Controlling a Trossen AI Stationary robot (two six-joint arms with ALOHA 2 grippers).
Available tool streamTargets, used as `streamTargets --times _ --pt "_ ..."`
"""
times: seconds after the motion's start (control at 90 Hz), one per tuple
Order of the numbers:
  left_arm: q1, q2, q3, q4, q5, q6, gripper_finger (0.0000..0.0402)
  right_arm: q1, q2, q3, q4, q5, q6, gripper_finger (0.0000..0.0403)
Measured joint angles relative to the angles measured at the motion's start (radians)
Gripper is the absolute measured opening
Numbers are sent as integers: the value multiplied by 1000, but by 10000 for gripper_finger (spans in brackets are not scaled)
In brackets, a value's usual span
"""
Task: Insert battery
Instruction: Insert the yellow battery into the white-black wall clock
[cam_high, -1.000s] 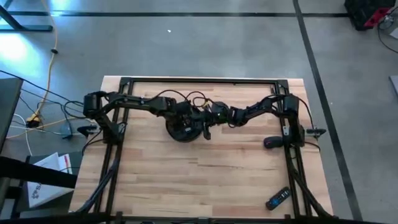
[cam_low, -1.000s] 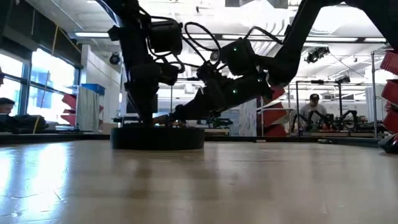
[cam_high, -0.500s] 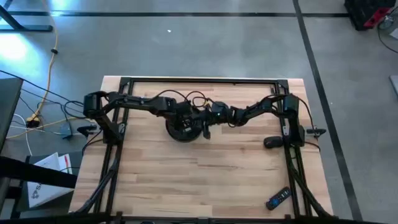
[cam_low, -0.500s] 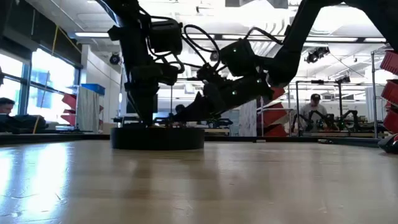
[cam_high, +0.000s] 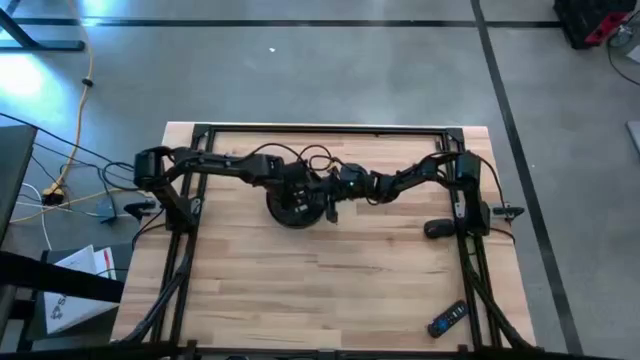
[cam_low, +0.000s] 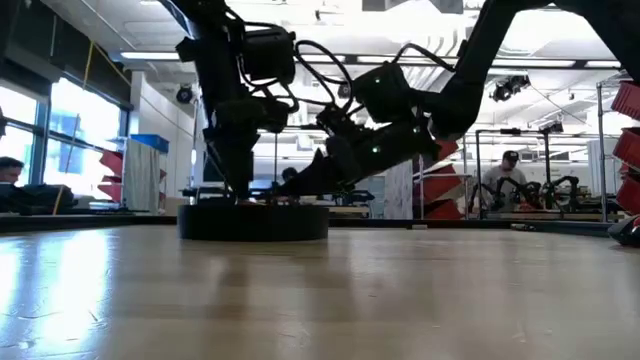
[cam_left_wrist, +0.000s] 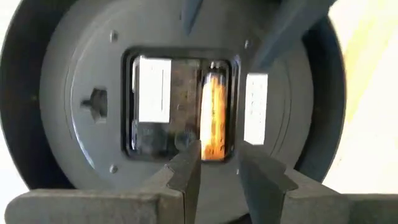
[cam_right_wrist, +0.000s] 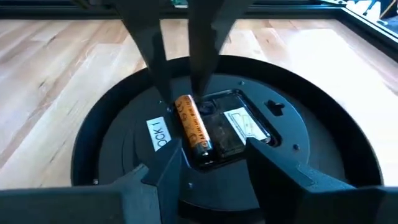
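you have a round dark clock (cam_high: 295, 207) lying face down toward the far middle of the tabletop (cam_high: 330, 280), with both arms meeting over its back. in its centre sits a square movement housing (cam_left_wrist: 180, 102) with a white label (cam_left_wrist: 153, 89) on one side. the orange battery (cam_right_wrist: 192, 129) lies in that housing's slot, one end tilted up against the slot's edge rather than flat, as far as the right wrist view lets you judge.

your left tool (cam_left_wrist: 216, 168) hangs straight above the housing, its two fingers (cam_left_wrist: 186, 174) a narrow gap apart, with their tips over one end of the battery and not clamped on it. your right tool (cam_right_wrist: 208, 163) comes in low from the clock's right side, its fingers (cam_right_wrist: 166, 171) spread wide on either side of the battery's near end, gripping nothing.

elsewhere on the tabletop, well apart from the clock, you have a remote control (cam_high: 446, 319) near the front right corner and a dark mouse-like object (cam_high: 436, 229) by the right arm's base. in the low view, a seated person (cam_low: 505, 178) shows far off in the room behind.
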Motion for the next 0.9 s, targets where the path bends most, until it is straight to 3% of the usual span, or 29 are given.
streamTargets --times 0.156,0.367,0.644,0.9 --pt "-8 -86 -3 -69 -74 -34 87 1 0 39 -54 -1 -3 149" --pt "-44 -182 -75 -1 -231 -71 87 -1 -5 64 -192 -7 -28 149" --pt "-78 -171 -192 236 -233 -78 88 7 -123 64 -334 -9 -56 149" --pt "-82 -175 -191 170 -234 -77 88 -25 -143 64 -464 27 -77 149"
